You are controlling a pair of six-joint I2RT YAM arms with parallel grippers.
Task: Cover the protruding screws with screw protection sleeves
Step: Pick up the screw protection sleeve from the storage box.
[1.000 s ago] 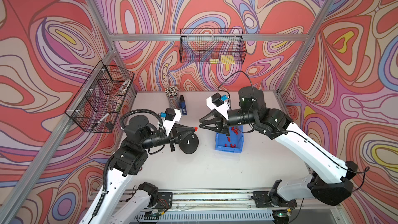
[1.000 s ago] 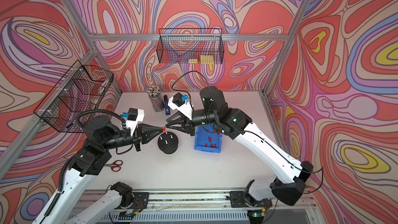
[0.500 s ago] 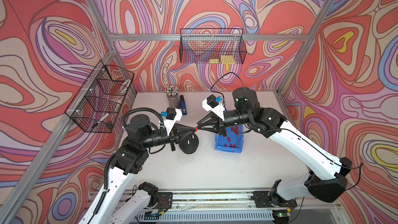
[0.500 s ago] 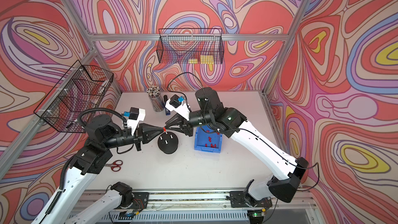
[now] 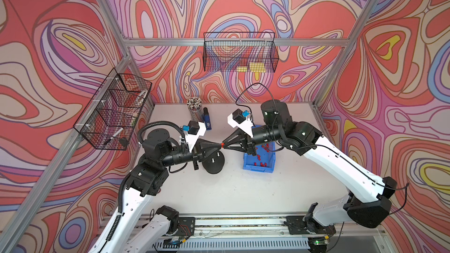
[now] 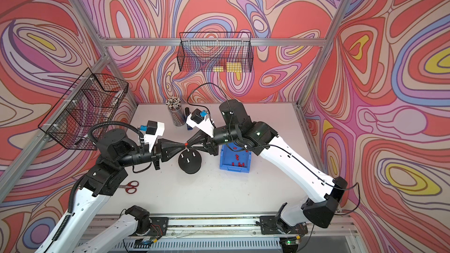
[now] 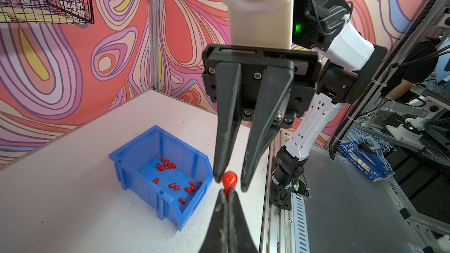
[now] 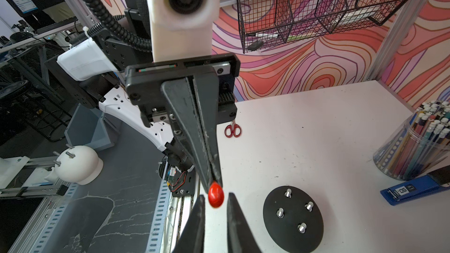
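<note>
My left gripper (image 7: 227, 194) is shut on one red screw protection sleeve (image 7: 229, 180), which sticks out past its fingertips above the table. My right gripper (image 8: 216, 197) faces it tip to tip. Its jaws are slightly open, one on each side of that sleeve (image 8: 215, 197), with a small gap on both sides. In both top views the two grippers meet at the sleeve (image 5: 222, 145) just above the black dome base (image 6: 190, 164). Four bare protruding screws (image 8: 280, 212) stand on that base (image 8: 293, 219). Several more sleeves (image 7: 170, 166) lie in the blue bin (image 7: 143, 183).
The blue bin (image 5: 258, 169) stands right of the base. A cup of pencils (image 6: 175, 113) and a blue device (image 8: 409, 192) stand at the back. Red-handled scissors (image 6: 129, 186) lie under the left arm. Wire baskets (image 5: 239, 54) hang on the walls.
My right gripper has moved down a little at the sleeve held in the left gripper, and its jaws have narrowed around it. The left gripper has stayed almost still.
</note>
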